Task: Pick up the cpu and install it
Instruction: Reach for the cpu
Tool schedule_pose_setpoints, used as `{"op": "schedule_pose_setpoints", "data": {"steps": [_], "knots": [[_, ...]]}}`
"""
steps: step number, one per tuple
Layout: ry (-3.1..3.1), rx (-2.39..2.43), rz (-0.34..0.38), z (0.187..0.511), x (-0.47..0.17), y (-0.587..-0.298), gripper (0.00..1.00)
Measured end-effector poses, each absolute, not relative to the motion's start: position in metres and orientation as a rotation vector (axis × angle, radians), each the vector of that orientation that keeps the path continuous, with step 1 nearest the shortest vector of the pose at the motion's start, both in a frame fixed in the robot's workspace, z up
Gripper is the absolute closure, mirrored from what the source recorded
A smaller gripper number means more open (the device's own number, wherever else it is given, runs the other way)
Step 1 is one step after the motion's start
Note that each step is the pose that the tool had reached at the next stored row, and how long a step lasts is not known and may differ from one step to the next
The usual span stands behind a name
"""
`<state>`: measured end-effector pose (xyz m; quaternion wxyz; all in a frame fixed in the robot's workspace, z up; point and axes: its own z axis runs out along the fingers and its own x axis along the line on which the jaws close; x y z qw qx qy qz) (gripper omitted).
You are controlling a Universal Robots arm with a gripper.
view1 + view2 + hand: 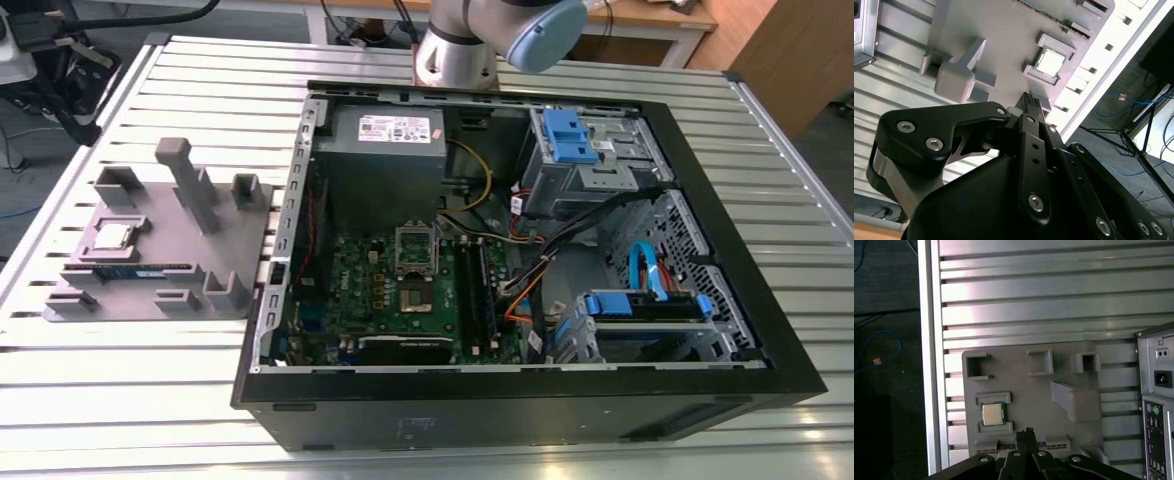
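Observation:
The cpu (114, 235) is a small square chip with a shiny metal top, lying flat in a framed pocket on the grey tray (214, 250) at the exterior view's left. Both wrist views look down on it from well above: the cpu (1050, 63) (993, 414) rests on the tray (1004, 30) (1024, 385). My gripper (1029, 102) (1027, 432) hangs high over the tray, a short way off to the side of the chip. Its black fingers are pressed together with nothing between them.
An open computer case (534, 390) lies beside the tray, with a green motherboard and its socket (416, 295) inside. A blue-green memory stick (134, 270) lies on the tray near the chip. Upright grey posts (187, 180) rise from the tray. The slatted metal table (1054, 300) ends close to the tray.

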<state>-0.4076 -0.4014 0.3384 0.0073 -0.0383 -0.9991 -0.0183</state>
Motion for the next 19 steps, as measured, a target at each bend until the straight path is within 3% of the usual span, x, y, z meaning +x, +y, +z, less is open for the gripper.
{"op": "schedule_pose_setpoints", "data": {"steps": [19], "knots": [[-3.124, -0.120, -0.057, 0.323, -0.419, -0.403, 0.89]]}}
